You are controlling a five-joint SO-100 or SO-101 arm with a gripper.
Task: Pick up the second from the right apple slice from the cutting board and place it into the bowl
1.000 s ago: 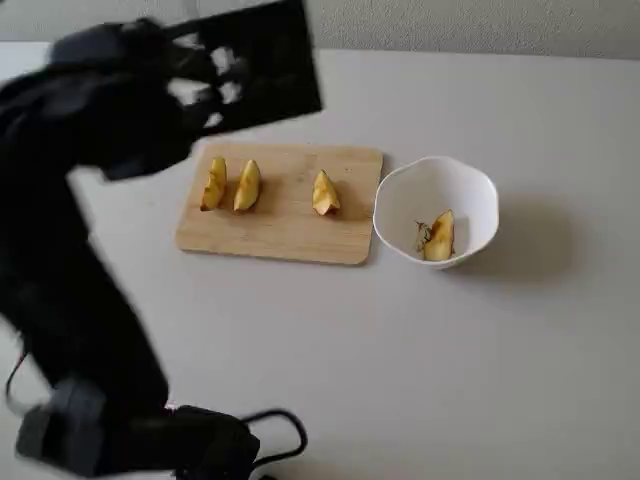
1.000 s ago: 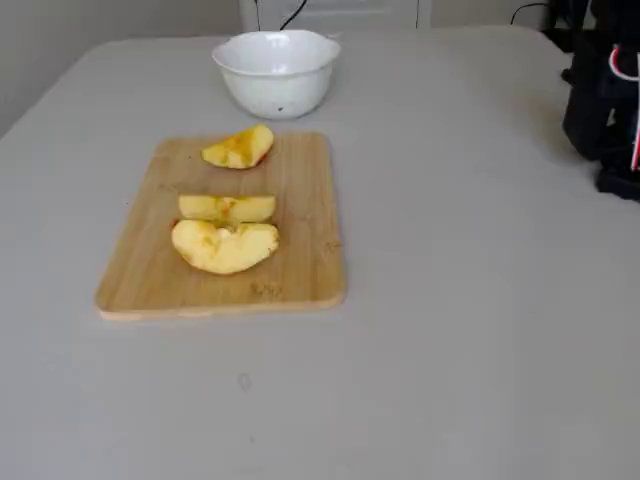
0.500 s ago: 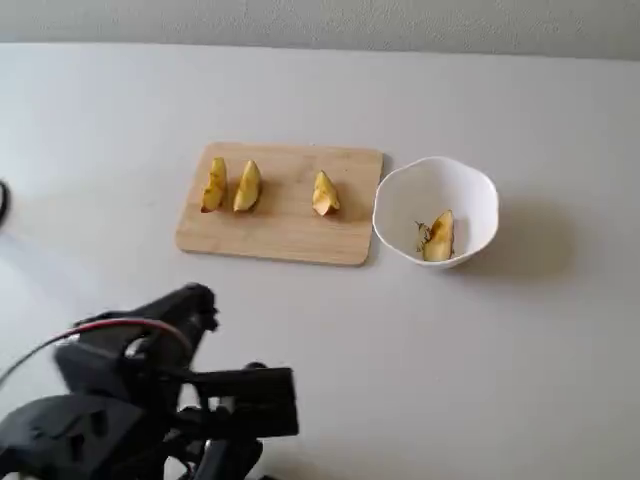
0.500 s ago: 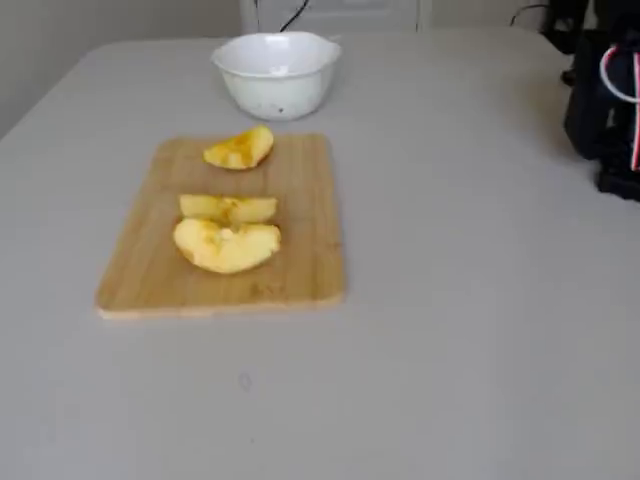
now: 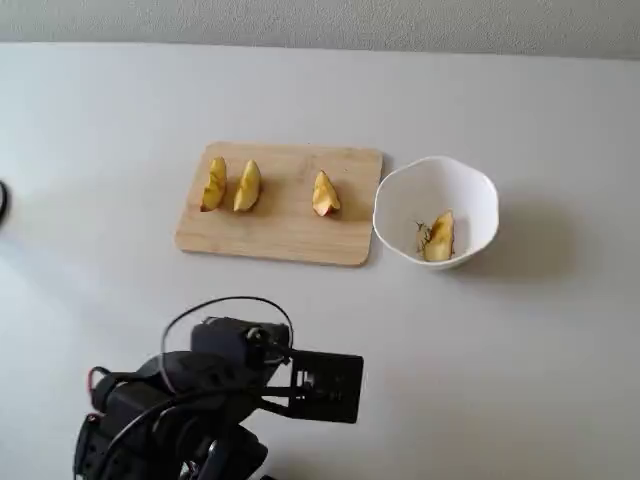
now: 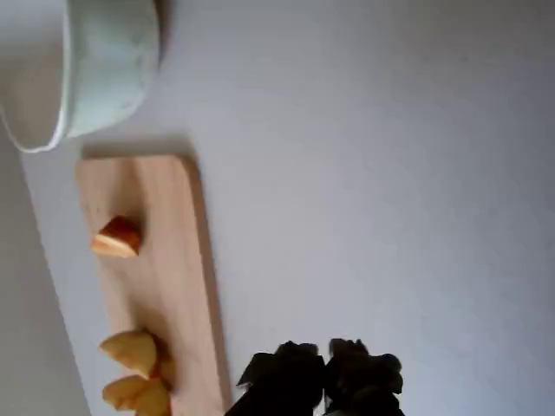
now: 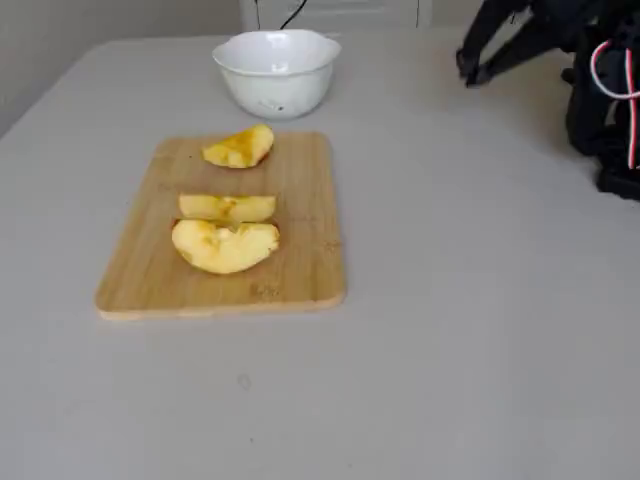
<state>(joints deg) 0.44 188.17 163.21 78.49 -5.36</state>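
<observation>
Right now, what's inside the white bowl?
One apple slice lies in the bowl, beside a dark mark on the bottom. Whatever is beneath the slice is covered.

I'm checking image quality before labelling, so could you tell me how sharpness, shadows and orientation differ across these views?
In a fixed view from above, the bowl casts a soft shadow to its right and the slices look crisp. The wrist view lies on its side, with the gripper a dark silhouette. In the low fixed view, the cutting board looks mildly soft, with even lighting.
</observation>
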